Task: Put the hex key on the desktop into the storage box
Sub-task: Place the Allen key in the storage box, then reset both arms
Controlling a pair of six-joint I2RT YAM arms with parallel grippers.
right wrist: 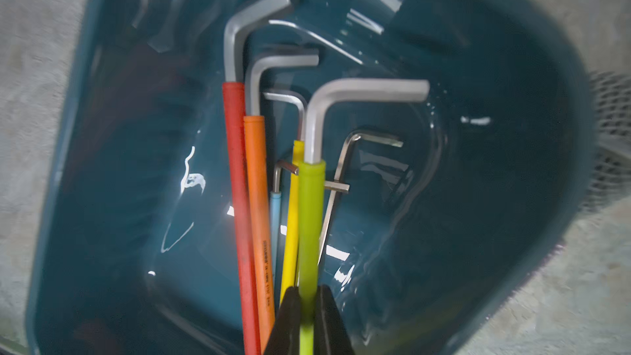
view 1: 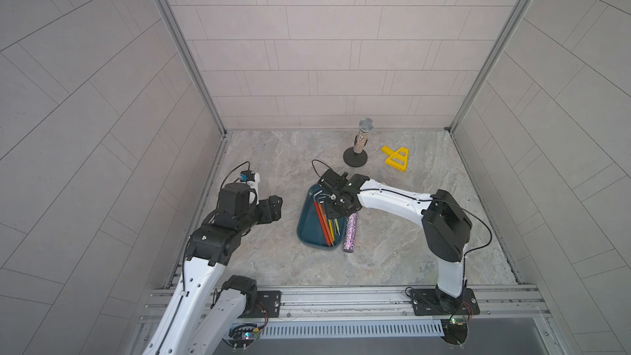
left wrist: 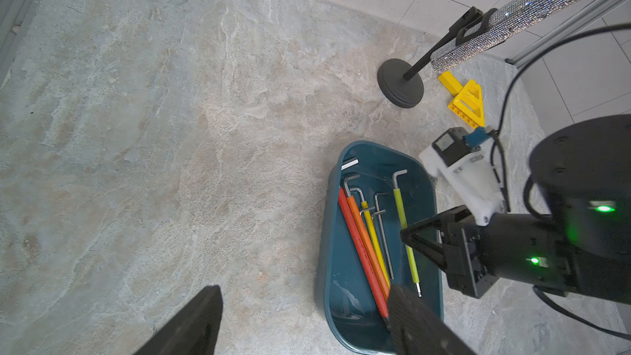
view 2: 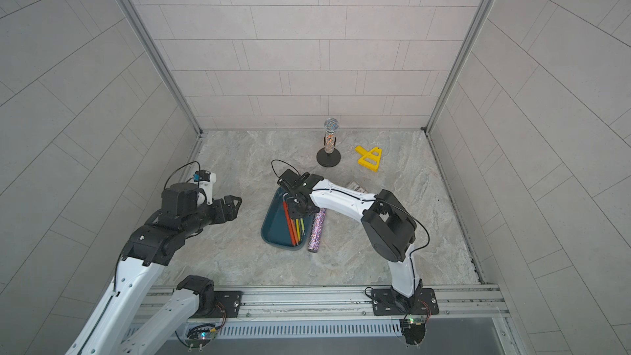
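My right gripper (right wrist: 307, 315) is pinched tight on the lime-green sleeved hex key (right wrist: 310, 220), its black fingers (right wrist: 288, 319) pressing the sleeve from both sides. I hold that key over the inside of the shallow dark teal plastic storage box (right wrist: 495, 172); I cannot tell whether it touches the floor of the box. Its bare steel bend points toward the rounded far end of the box.

Lying in the box beside it are a red sleeved key (right wrist: 237, 199), an orange sleeved key (right wrist: 257, 199), a yellow sleeved key (right wrist: 292, 233), a thin pale blue one (right wrist: 275, 213) and a slim bare steel key (right wrist: 345, 165).

In both top views the box (view 1: 307, 230) sits on the grey marbled tabletop (view 1: 392, 254), with a glittery cylinder (view 1: 350, 233) just beside its long side, on the right arm's side. Behind the box stand a glittery microphone on a round black stand (view 1: 361, 138) and a yellow plastic block (view 1: 396, 158).

My left gripper (view 2: 234, 204) hangs apart from the box on the other side, open and empty.
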